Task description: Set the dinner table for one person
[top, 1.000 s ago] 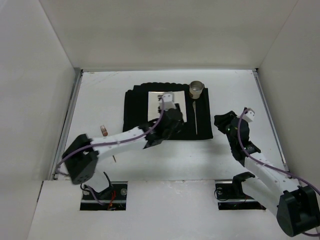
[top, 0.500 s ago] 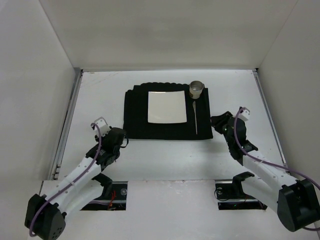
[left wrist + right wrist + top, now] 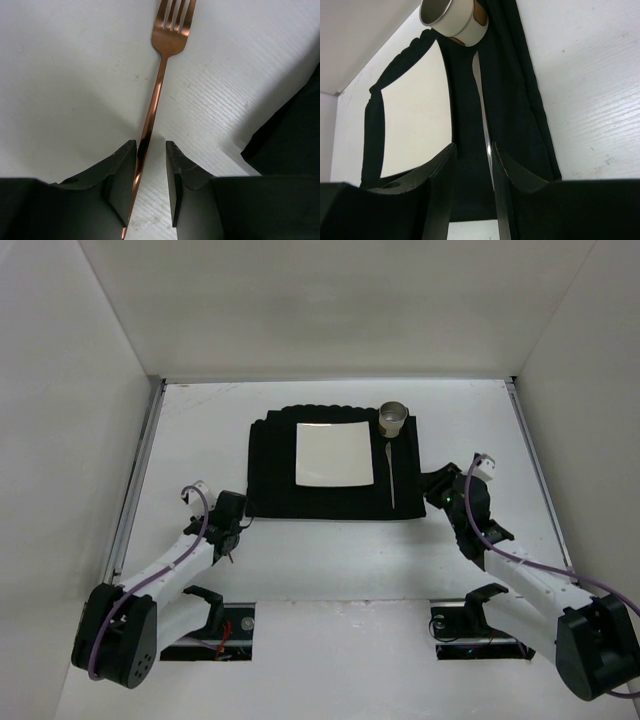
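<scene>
**Fork Between Left Jaws, Mat Laid**

The table spreads beneath both arms. The left gripper, off the mat's near left corner, has its jaws narrowly apart astride the fork's handle. The right gripper sits off the near right corner with its jaws apart. The mat holds a plate, a knife beside it and a cup at the far right corner.

I read this as robot lab test cell, not home. Plain white panel walls close in white bench on three sides. Thin metal rail runs along bench side. Left arm and right arm are bolted at near edge, beside open cutout with wiring. Black placemat and tableware are only homely things I see.
</scene>
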